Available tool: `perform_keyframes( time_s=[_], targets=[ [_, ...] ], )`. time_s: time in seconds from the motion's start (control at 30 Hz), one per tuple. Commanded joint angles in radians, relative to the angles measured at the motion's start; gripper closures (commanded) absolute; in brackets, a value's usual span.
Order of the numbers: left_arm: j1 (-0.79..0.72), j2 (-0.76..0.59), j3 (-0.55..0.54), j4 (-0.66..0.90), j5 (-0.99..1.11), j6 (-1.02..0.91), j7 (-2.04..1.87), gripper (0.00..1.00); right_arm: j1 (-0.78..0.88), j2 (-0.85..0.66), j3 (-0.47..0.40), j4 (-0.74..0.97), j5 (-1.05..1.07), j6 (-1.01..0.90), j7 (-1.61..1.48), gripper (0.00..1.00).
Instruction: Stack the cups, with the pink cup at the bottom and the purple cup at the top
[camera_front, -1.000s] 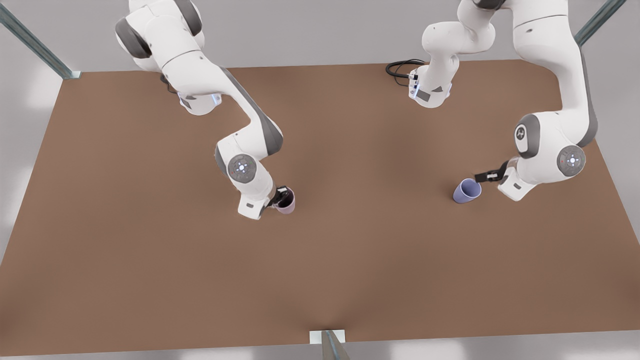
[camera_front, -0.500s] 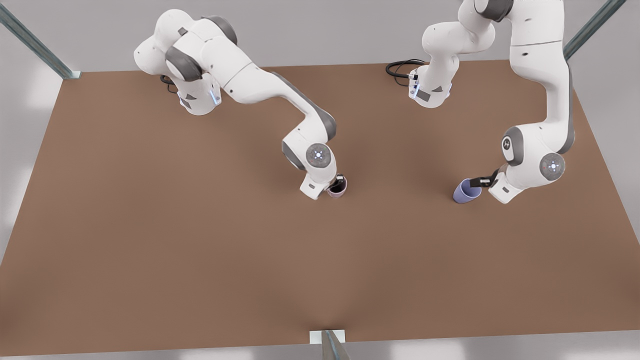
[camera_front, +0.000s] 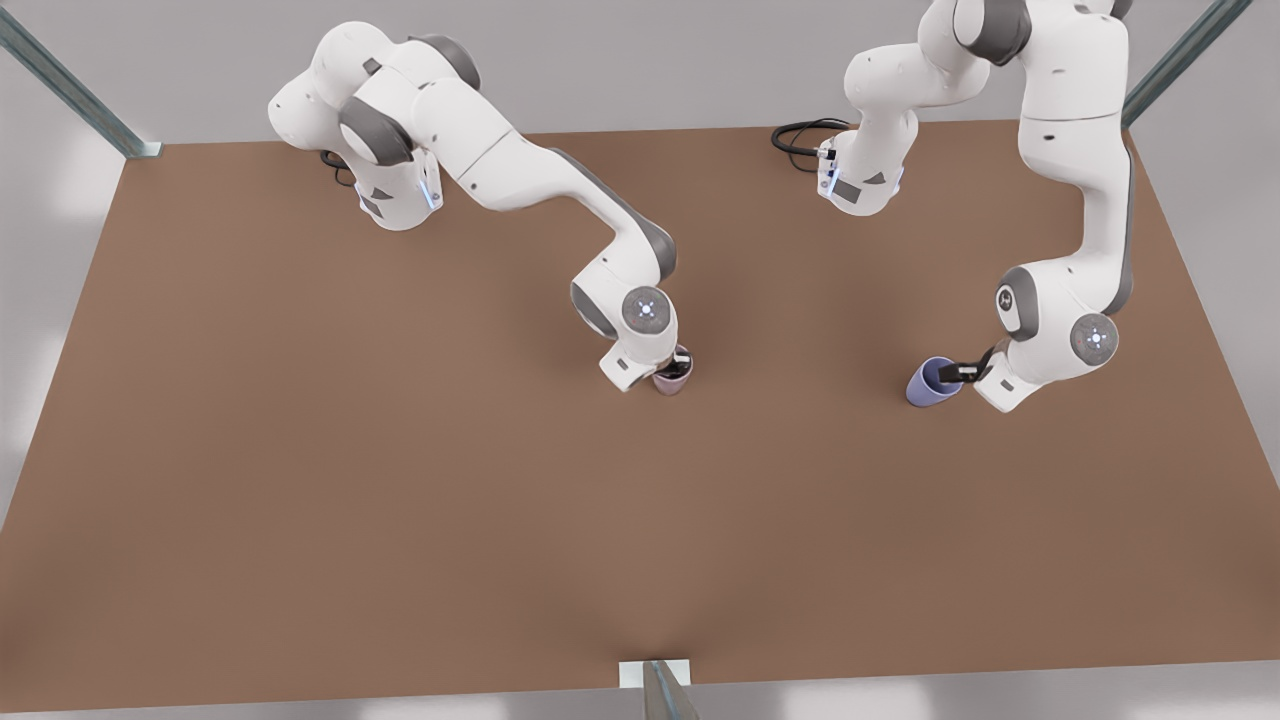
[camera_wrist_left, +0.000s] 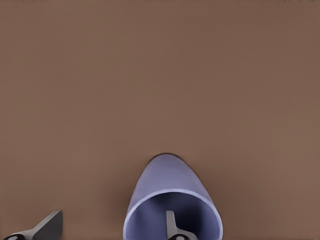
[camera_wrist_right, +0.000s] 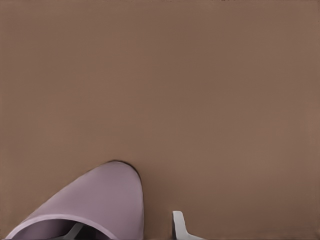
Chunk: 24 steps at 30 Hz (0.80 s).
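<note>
Pink cup (camera_front: 672, 378) stood upright mid-tabletop (camera_front: 300, 450), right pincer (camera_front: 678, 364) gripping its rim (one finger inside). Purple cup (camera_front: 930, 383) upright at the front view's right, left pincer (camera_front: 962, 372) straddling its wall, spread.

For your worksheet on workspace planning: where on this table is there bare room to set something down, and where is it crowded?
Bare: the table along its near edge and the stretch between the pink cup and purple cup. Crowded: at each cup, where the right gripper straddles the pink rim and the left gripper the purple rim, and around the arm bases at the back.
</note>
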Motion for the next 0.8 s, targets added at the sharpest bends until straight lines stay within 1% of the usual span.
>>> perform_keyframes(
  time_s=[0.0, 0.23, 0.27, 0.3, 0.33, 0.37, 0.43, 0.47, 0.5, 0.53, 0.57, 0.6, 0.67, 0.7, 0.77],
  targets=[
    [0.000, 0.000, 0.000, -0.004, -0.002, 0.026, 0.042, 0.00, 0.000, -0.005, -0.002, 0.000, 0.021, 0.022, 0.163, 0.00],
    [-0.001, 0.028, -0.002, -0.017, -0.004, 0.049, 0.036, 0.01, -0.003, -0.045, -0.009, -0.003, 0.027, 0.014, 0.162, 0.00],
    [-0.001, 0.028, -0.002, -0.017, -0.005, 0.046, 0.034, 0.30, -0.006, -0.063, -0.011, -0.006, 0.027, 0.008, 0.162, 0.00],
    [-0.001, 0.030, -0.002, -0.017, -0.005, 0.041, 0.034, 0.55, -0.011, -0.077, -0.011, -0.015, 0.027, 0.008, 0.162, 0.00],
    [0.000, 0.028, -0.002, -0.017, -0.005, 0.036, 0.033, 0.66, -0.017, -0.107, -0.011, -0.026, 0.026, 0.003, 0.157, 0.00],
    [-0.001, 0.030, -0.002, -0.017, -0.005, 0.036, 0.033, 0.71, -0.052, -0.158, -0.015, -0.032, 0.027, -0.061, 0.091, 0.00],
    [-0.001, 0.028, -0.003, -0.017, -0.005, 0.035, 0.029, 0.75, -0.216, -0.282, -0.028, -0.028, 0.024, -0.271, -0.198, 0.00],
    [-0.001, 0.028, -0.003, -0.017, -0.005, 0.027, 0.025, 0.76, -0.320, -0.356, -0.051, -0.026, 0.010, -0.373, -0.435, 0.00],
    [-0.001, 0.028, -0.006, -0.017, -0.007, 0.026, 0.026, 0.76, -0.400, -0.402, -0.069, -0.021, -0.012, -0.422, -0.576, 0.00],
    [-0.001, 0.028, -0.009, -0.019, -0.034, 0.021, 0.026, 0.76, -0.468, -0.450, -0.071, -0.021, -0.086, -0.465, -0.676, 0.00],
    [-0.001, 0.026, -0.012, -0.024, -0.059, 0.016, 0.028, 0.76, -0.534, -0.491, -0.071, -0.023, -0.129, -0.477, -0.714, 0.00],
    [-0.001, 0.028, -0.012, -0.025, -0.059, 0.016, 0.028, 0.76, -0.587, -0.526, -0.074, -0.029, -0.135, -0.482, -0.835, 0.00],
    [-0.001, 0.028, -0.012, -0.024, -0.060, 0.016, 0.028, 0.77, -0.685, -0.614, -0.071, -0.041, -0.155, -0.551, -0.884, 0.00],
    [-0.001, 0.026, -0.012, -0.024, -0.059, 0.016, 0.028, 0.78, -0.699, -0.634, -0.066, -0.043, -0.157, -0.586, -0.883, 0.00],
    [-0.001, 0.020, -0.012, -0.021, -0.060, 0.015, 0.029, 0.79, -0.695, -0.632, -0.064, -0.037, -0.161, -0.587, -0.869, 0.00]
  ],
)
